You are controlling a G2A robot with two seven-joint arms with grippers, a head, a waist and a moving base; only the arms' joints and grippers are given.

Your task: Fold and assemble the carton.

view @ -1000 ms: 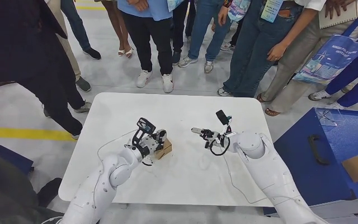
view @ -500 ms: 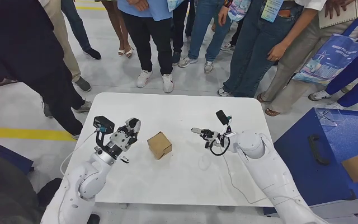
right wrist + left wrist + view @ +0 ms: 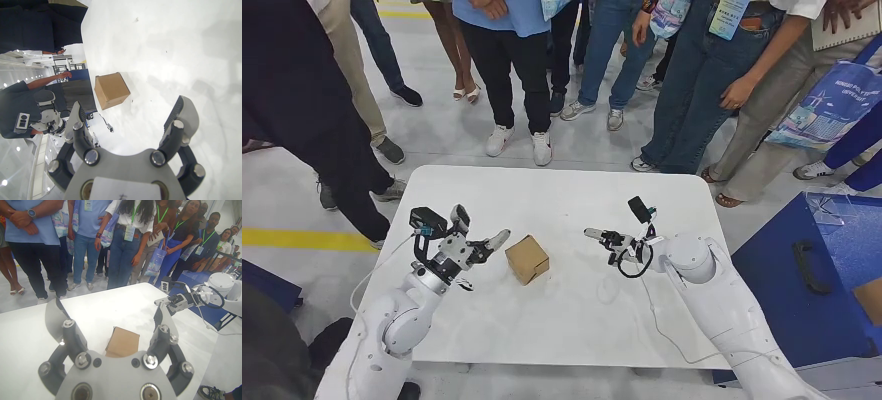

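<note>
The carton (image 3: 527, 259) sits on the white table (image 3: 572, 200) as a closed brown cube, a little toward 9 o'clock from the table's middle and turned askew to the table's edges. Neither gripper touches it. In the top view the left gripper (image 3: 482, 226) hangs near the carton at about its 9 o'clock, its two fingers spread wide apart and pointed toward the box with nothing between them. The left wrist view shows the carton (image 3: 122, 342) on the table between and beyond the spread fingers of the left gripper (image 3: 107, 309). The right gripper (image 3: 600, 245) is at the carton's 3 o'clock, farther off. The right wrist view shows its fingers parted and empty, with the carton (image 3: 111, 91) apart from them.
</note>
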